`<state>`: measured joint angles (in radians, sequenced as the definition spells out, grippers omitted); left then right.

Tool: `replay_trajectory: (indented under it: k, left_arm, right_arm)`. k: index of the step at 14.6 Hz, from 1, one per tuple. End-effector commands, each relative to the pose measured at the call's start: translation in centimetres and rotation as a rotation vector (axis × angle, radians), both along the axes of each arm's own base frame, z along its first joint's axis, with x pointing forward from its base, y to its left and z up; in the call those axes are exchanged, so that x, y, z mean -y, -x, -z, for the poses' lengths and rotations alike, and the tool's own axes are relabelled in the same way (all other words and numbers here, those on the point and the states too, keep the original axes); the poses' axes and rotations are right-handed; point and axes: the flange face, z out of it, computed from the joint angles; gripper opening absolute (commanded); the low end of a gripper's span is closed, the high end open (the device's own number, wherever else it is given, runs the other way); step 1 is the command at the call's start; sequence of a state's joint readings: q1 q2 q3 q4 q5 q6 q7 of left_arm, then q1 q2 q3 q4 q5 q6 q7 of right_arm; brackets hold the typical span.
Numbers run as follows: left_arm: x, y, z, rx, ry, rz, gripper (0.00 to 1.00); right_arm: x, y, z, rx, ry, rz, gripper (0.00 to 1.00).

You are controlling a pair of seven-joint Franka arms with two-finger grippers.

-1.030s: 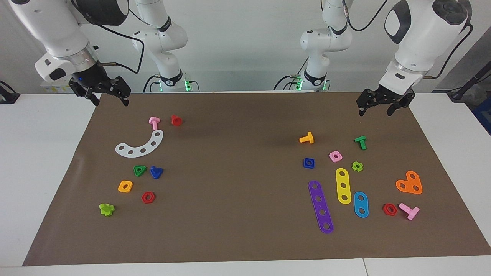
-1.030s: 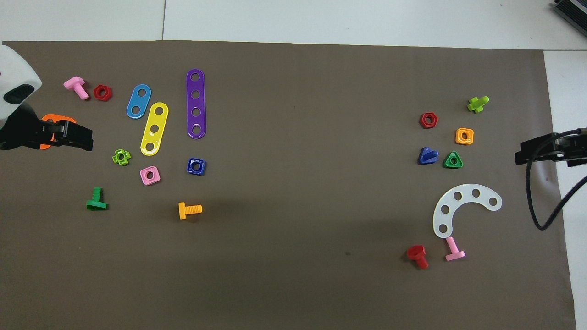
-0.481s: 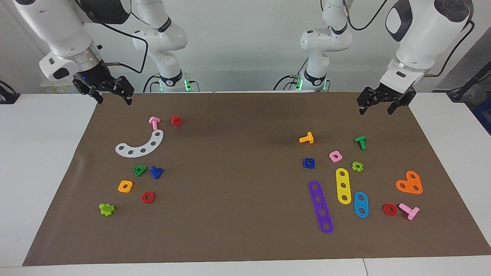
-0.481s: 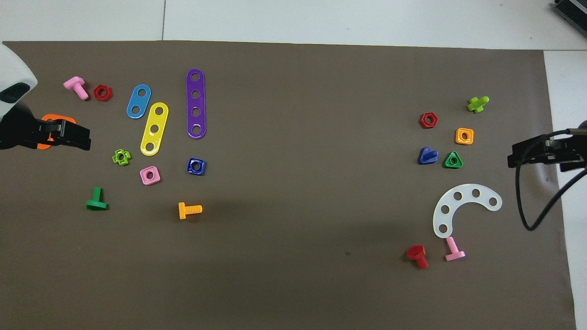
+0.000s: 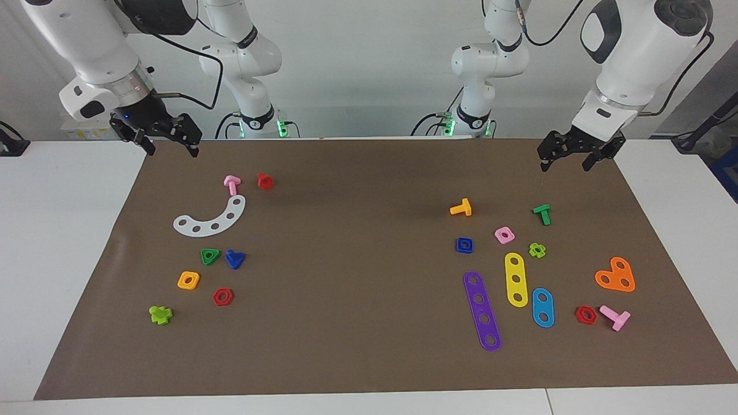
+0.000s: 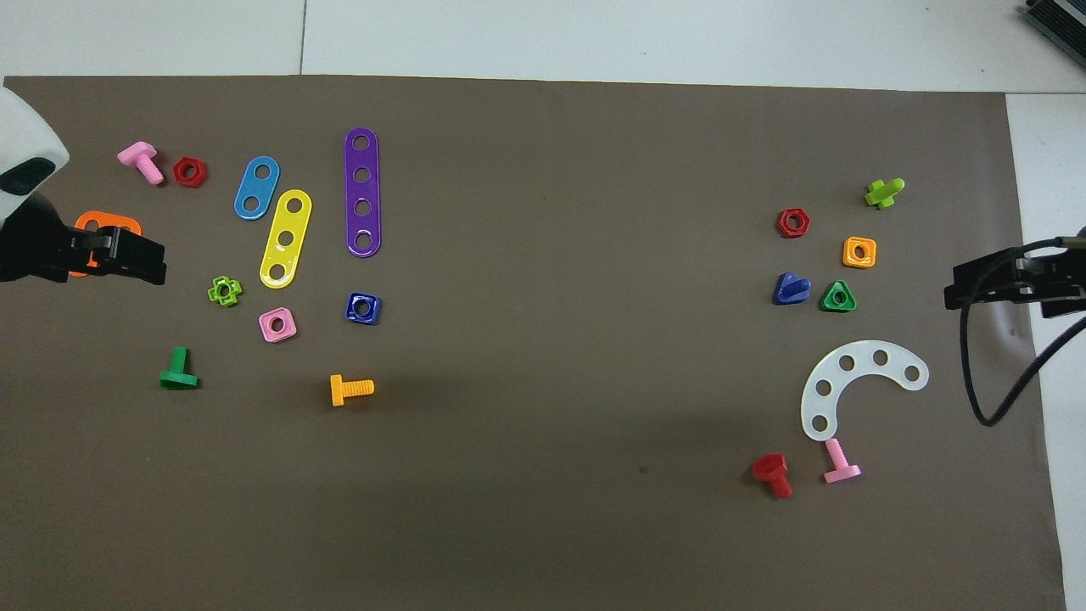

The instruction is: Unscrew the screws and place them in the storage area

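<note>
1. I see the left gripper with its fingers spread apart and holding nothing; it hangs in the air over the brown mat's edge at the left arm's end of the table.
2. The right gripper is likewise spread wide and empty, raised over the mat's edge at the right arm's end.
3. The small dark-blue plastic bolt with a triangular head lies on the mat toward the right arm's end, just beside a green triangular nut and apart from both grippers.
4. Its dark-blue square nut sits well apart from it, toward the left arm's end, near a pink square nut and nearer to the robots than the long purple four-hole strip.
5. A white curved plate with holes lies between the bolt and the right gripper.
</note>
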<state>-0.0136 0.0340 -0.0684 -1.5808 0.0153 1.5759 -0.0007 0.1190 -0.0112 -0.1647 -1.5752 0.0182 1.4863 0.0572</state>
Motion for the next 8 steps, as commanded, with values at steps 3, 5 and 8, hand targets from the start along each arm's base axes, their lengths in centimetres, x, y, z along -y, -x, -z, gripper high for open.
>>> replay_trajectory:
  k: [3,5,8]
  left_arm:
    - [0.1,1.2,-1.1,0.013,-0.014,-0.007,1.00]
    - [0.2,1.4,-1.5,0.019,-0.014,-0.006,1.00]
    - [0.1,1.5,-1.4,0.023,-0.014,-0.009,1.00]
  right_arm:
    - [0.7,-0.6,-1.0,0.089,0.016,0.020,1.00]
    - [1.1,-0.8,-0.8,0.097,0.017,0.035,1.00]
    - [1.2,-0.7,-0.7,0.095,0.017,0.035,1.00]
